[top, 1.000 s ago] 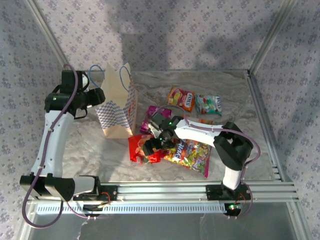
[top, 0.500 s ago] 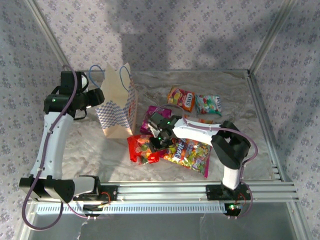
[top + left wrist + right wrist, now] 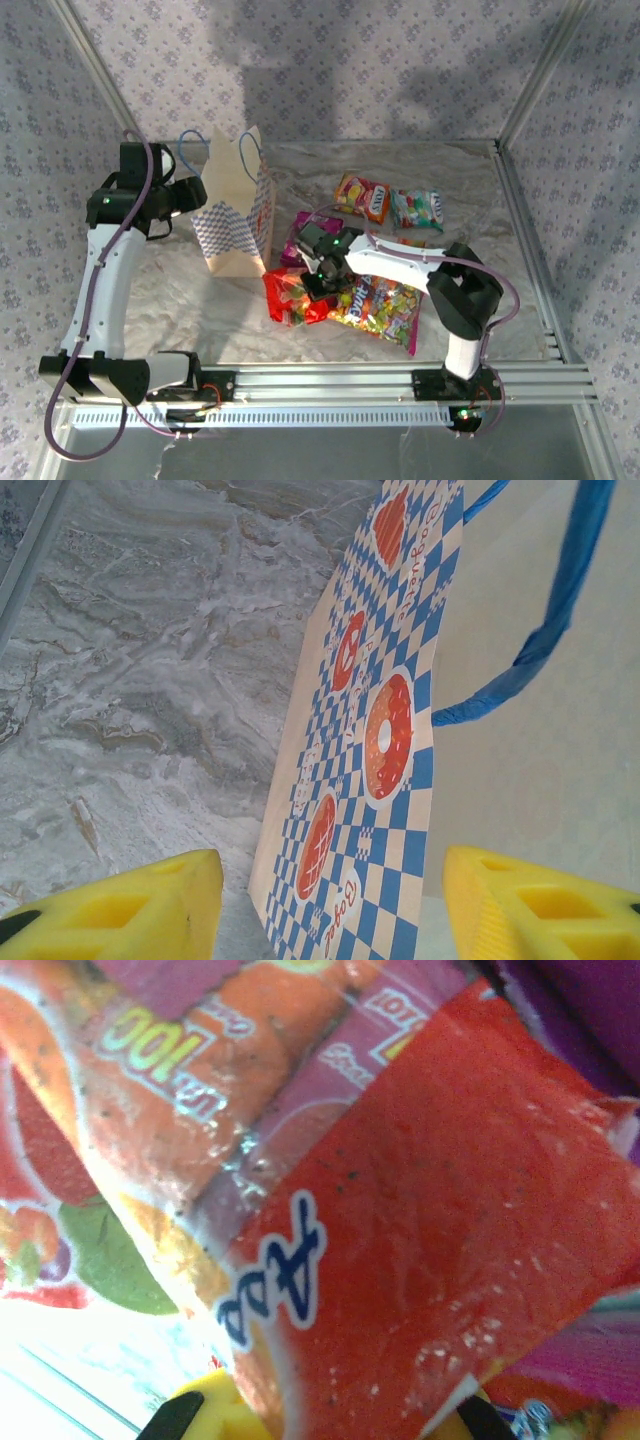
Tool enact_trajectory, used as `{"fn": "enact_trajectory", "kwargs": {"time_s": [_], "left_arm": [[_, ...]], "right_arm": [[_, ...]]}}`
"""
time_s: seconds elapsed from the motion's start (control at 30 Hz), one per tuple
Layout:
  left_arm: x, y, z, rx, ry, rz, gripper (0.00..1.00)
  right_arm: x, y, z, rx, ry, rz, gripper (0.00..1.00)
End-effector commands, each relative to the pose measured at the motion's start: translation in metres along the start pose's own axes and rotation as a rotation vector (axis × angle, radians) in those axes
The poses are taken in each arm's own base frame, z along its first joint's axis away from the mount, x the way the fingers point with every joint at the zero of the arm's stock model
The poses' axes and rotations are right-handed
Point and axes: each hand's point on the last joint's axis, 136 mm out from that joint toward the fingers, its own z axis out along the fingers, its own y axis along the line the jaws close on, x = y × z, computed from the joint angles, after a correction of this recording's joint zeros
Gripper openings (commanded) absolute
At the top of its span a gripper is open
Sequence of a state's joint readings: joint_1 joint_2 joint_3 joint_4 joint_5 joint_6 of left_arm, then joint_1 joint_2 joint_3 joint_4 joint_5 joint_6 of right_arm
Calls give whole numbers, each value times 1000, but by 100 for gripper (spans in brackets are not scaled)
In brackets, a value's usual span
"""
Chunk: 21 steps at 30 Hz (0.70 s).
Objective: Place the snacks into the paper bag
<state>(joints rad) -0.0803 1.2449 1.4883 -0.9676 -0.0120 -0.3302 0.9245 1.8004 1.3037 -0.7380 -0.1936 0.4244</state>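
While the left arm stands tall at 9 o'clock, left gripper (image 3: pixel 192 194) spread either side of the upright paper bag (image 3: pixel 236 225) wall at the table's 10 o'clock, the right arm reaches low toward 9 o'clock, right gripper (image 3: pixel 314 280) pinched shut on the red packet (image 3: pixel 290 302). Red packet is glossy and crinkled, at the bag's 5 o'clock, touching the multicoloured packet (image 3: pixel 385 305) at its 3 o'clock. Purple packet (image 3: pixel 298 232) mostly hidden behind the right wrist; red packet's print too blurred to read.

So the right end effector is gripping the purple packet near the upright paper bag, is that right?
No. The right end effector is gripping the red packet, not the purple packet, near the upright paper bag. The right wrist view shows it.
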Motion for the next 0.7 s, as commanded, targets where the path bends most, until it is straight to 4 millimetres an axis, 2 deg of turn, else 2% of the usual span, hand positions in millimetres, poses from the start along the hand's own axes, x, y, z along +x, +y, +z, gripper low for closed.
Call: {"fn": "enact_trajectory", "kwargs": {"time_s": [0.0,0.3,0.5,0.67], "left_arm": [[-6,0,-10,7,-35,2,60],[-10,-3,-11,24,-40,-19,60],[-19,-12,-18,68,-64,-25,60],[-20,-18,-15,95,-52,-37,60]], "right_arm": [[-8,3,-36,28,-66,-49,0],[-25,19,-78,-28,-188,-65,0],[-28,17,-97,0,-224,-76,0],[-28,18,-111,2,-255,-93,0]]}}
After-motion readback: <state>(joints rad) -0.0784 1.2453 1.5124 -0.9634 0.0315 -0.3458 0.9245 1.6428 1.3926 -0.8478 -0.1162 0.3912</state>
